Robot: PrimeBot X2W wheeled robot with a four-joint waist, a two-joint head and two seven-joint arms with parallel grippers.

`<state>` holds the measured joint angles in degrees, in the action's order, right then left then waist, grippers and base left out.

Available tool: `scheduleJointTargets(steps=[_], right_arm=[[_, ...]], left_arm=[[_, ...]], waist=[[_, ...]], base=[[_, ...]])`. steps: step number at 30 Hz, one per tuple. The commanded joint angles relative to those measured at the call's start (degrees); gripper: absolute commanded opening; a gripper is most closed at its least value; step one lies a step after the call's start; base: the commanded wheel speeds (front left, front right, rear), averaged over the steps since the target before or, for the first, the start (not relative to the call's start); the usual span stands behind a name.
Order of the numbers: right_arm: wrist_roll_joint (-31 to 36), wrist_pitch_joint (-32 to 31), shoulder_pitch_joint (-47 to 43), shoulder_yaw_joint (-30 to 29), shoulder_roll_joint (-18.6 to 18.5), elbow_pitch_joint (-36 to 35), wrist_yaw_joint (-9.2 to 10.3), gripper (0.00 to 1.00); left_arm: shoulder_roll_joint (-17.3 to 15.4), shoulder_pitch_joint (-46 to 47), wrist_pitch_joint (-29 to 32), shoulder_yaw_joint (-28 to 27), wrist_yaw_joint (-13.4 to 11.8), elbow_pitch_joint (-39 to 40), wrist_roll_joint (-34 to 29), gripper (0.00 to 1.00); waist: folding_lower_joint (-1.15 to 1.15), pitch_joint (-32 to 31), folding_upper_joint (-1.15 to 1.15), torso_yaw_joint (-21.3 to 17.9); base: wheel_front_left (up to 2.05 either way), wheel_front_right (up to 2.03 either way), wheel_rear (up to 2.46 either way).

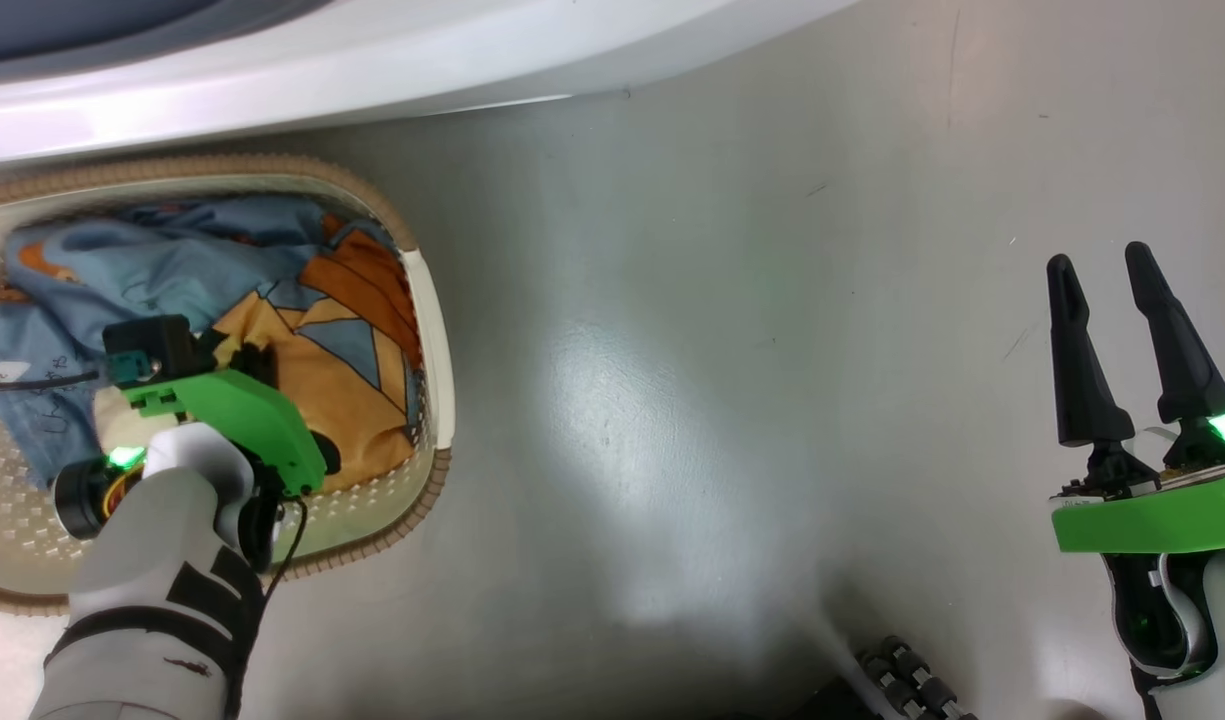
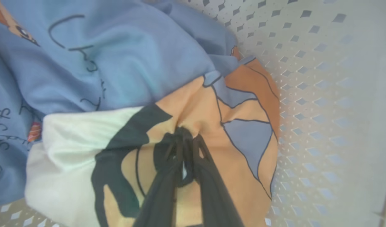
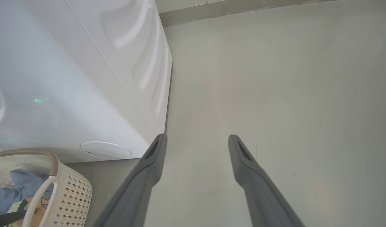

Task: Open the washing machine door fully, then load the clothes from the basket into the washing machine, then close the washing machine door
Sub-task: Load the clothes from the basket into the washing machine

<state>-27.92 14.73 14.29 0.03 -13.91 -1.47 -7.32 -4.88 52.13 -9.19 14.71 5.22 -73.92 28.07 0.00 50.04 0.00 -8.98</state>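
The cream perforated basket (image 1: 427, 300) stands on the floor against the white washing machine (image 1: 372, 70). In it lie the clothes: a light-blue printed garment (image 2: 117, 63) and a tan cartoon-face cloth (image 2: 193, 104). My left gripper (image 2: 183, 135) reaches down into the basket, its two dark fingers pinched together on a gathered fold of the tan cloth. From the head view its green wrist mount (image 1: 242, 410) covers the fingers. My right gripper (image 1: 1102, 265) hangs open over bare floor, far right of the basket. The washing machine door is partly in view.
The right wrist view looks along the washer's front (image 3: 70, 78) with a round cap (image 3: 105, 150) low down, and the basket (image 3: 73, 189) below it. Grey floor (image 1: 722, 400) stretches between the two arms. A dark wheel part (image 1: 912, 680) sits at the bottom edge.
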Motion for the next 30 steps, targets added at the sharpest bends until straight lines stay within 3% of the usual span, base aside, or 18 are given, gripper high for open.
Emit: scheduleJointTargets(steps=[1,2,22,30], right_arm=[[-0.70,0.27,-1.98,0.68,-0.95,-1.27,-0.17,1.00],[-0.71,0.27,-1.98,0.65,-0.94,-1.25,-0.17,1.00],[-0.60,0.27,-2.61,0.46,-1.25,-0.50,-0.17,1.00],[-0.23,0.27,-3.81,0.59,-0.87,-0.14,-0.17,1.00]], left_arm=[[-1.46,-1.75,-0.78,-0.54,-0.58,-0.02,0.15,0.07],[-1.41,-1.81,-0.89,-0.49,-0.69,-0.02,0.19,0.00],[0.34,-6.04,-5.47,-0.87,0.08,0.91,2.29,0.00],[0.83,-12.40,-5.79,-3.62,-0.96,11.15,1.34,0.00]], waist=[[0.00,-0.04,0.00,0.05],[0.00,-0.06,0.00,0.09],[0.00,-4.93,0.00,2.62],[0.00,-9.68,0.00,4.16]], base=[[0.00,0.00,0.00],[0.00,0.00,0.00],[0.00,0.00,0.00],[0.00,0.00,0.00]])
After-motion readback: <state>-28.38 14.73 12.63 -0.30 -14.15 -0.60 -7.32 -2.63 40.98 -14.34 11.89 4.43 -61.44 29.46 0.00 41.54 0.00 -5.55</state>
